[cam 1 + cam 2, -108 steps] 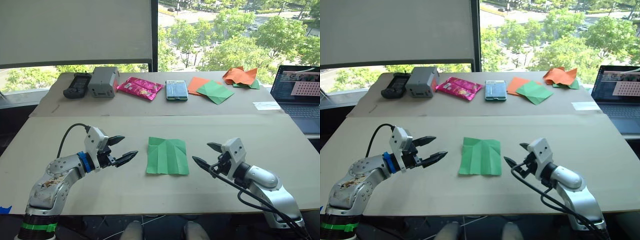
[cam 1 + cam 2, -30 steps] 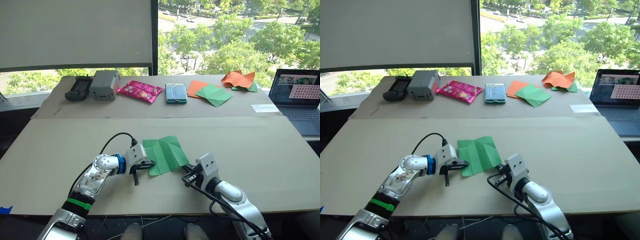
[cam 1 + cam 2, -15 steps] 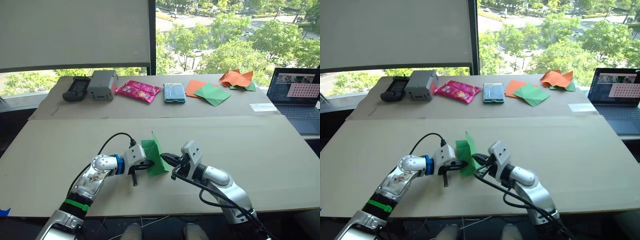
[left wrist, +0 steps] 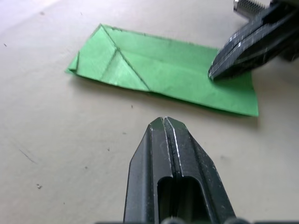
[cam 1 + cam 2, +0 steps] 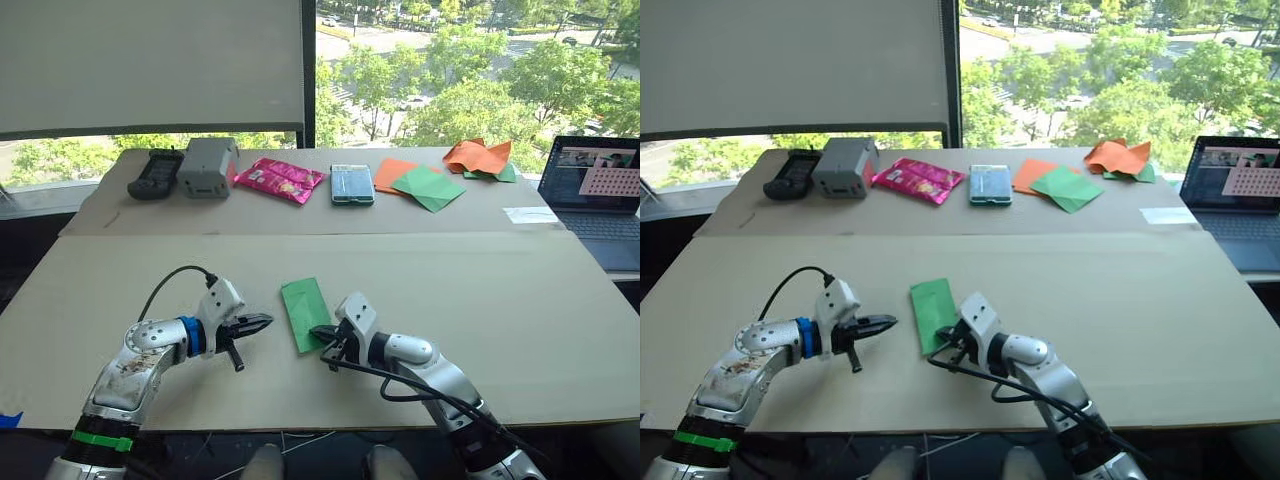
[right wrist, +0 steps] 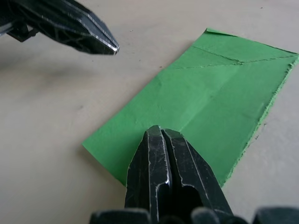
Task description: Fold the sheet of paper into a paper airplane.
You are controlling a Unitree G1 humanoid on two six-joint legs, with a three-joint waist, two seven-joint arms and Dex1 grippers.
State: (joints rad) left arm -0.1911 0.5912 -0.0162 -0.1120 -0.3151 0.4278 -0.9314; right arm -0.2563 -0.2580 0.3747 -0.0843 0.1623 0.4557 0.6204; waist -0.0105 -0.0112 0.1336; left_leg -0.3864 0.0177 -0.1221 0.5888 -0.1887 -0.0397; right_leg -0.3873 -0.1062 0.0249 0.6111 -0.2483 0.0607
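In the lower centre of the frame, the right claw (image 5: pixel 322 331), its fingers pressed together, is laid on the near edge of the sheet of paper (image 5: pixel 306 313), probably to flatten the half-fold. The left claw (image 5: pixel 262 322), also pressed together, is held just beside it on the tabletop (image 5: pixel 520 300). No container is seen.

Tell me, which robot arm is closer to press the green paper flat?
The right. Its tool, shut, rests on the near end of the sheet of paper, while the left tool, also shut, sits beside it, apart.
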